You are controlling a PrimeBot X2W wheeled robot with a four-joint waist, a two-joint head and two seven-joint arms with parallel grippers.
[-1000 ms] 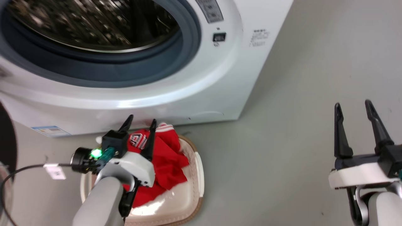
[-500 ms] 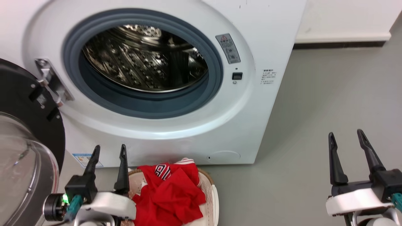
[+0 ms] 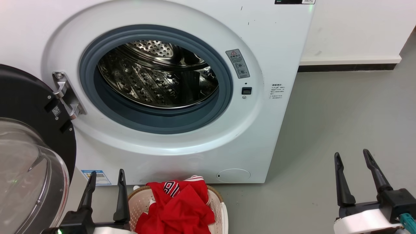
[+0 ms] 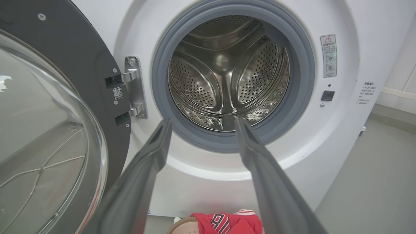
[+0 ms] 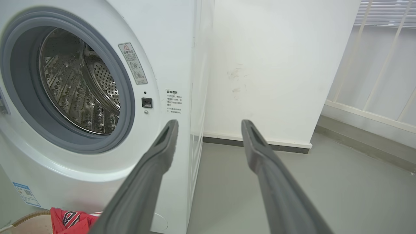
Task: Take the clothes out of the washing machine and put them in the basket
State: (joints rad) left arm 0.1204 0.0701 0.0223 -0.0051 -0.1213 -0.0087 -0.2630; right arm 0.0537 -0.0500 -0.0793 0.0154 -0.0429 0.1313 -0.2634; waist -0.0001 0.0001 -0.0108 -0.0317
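Two grippers sit low in the head view, each with its long dark fingers spread apart and nothing between them. The left gripper [image 3: 107, 172] rises at the lower left, its inner finger just beside the brown rim of the basket [image 3: 138, 201]; whether it touches the rim cannot be told. The right gripper [image 3: 351, 152] stands at the lower right, well apart from everything else, over the grey floor [image 3: 341, 113]. The clothes [image 3: 182, 213] lie heaped in the basket, red fabric mounded above the rim, with a white striped trim and a dark number print at the end nearest the washing machine [image 3: 182, 148]. The basket stands on the floor just in front of the machine's bottom edge, below the porthole. The grey seal [image 3: 156, 125] rings the opening, and the perforated steel drum [image 3: 152, 81] shines behind it. The door [image 3: 22, 94] is swung wide to the left on its metal hinge [image 3: 66, 94], and its black frame and bulging glass crowd the space beside the left gripper. In the left wrist view that gripper's fingers point at the lower lip of the seal, the door close on their left. To the right of the machine's front corner the floor runs back to a dark skirting strip [image 3: 347, 67] under a white wall [image 3: 351, 29]; in the right wrist view the right fingers straddle that corner edge.
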